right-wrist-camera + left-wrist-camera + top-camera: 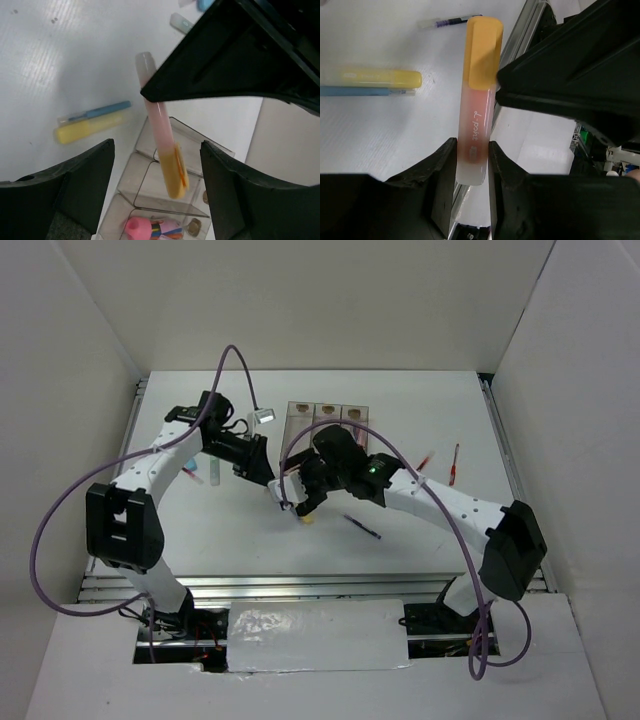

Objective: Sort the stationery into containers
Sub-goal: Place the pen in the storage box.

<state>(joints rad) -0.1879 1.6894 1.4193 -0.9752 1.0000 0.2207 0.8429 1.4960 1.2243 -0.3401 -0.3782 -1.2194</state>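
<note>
The left gripper's (472,165) jaws pinch the tail of an orange-capped marker (480,100), holding it above the desk (380,140) before the right gripper's (157,167) spread jaws, apparently for a handover toward the clear bins (141,146), where a pink marker (142,229) lies.
</note>
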